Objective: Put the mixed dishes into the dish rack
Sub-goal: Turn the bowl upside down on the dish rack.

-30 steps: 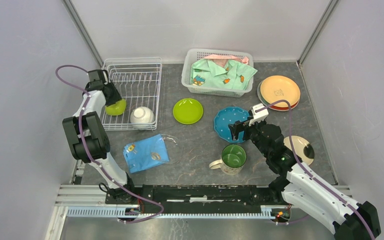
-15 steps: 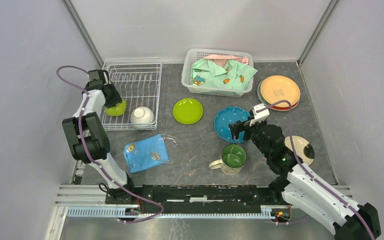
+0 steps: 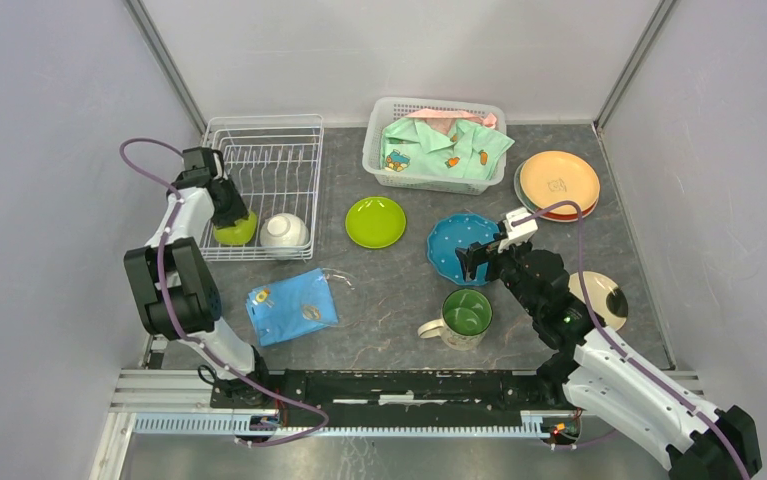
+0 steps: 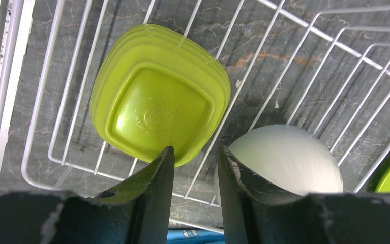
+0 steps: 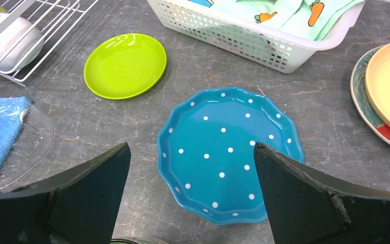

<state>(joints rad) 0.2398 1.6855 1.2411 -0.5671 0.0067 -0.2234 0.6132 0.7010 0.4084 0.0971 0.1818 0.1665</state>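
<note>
The white wire dish rack (image 3: 289, 135) stands at the back left. A lime-green square bowl (image 3: 236, 233) lies upside down in its near left corner, beside an upturned white bowl (image 3: 284, 231). My left gripper (image 3: 230, 217) hovers just above them. In the left wrist view its jaws (image 4: 195, 152) stand apart, with the green bowl's (image 4: 157, 96) edge at the left finger and the white bowl (image 4: 284, 157) to the right. My right gripper (image 3: 474, 258) is wide open over the blue dotted plate (image 3: 454, 243), which also shows in the right wrist view (image 5: 228, 152).
A lime-green plate (image 3: 376, 221) lies mid-table and a green-lined mug (image 3: 464, 315) stands nearer me. An orange plate (image 3: 559, 180) on a red one lies at the back right, a cream plate (image 3: 604, 298) at the right. There is also a white basket (image 3: 434, 180) of clothing and a folded blue cloth (image 3: 291, 305).
My left gripper has moved toward the rack's near end with the lime-green bowl, which now lies lower in the rack. The right arm has hardly moved.
</note>
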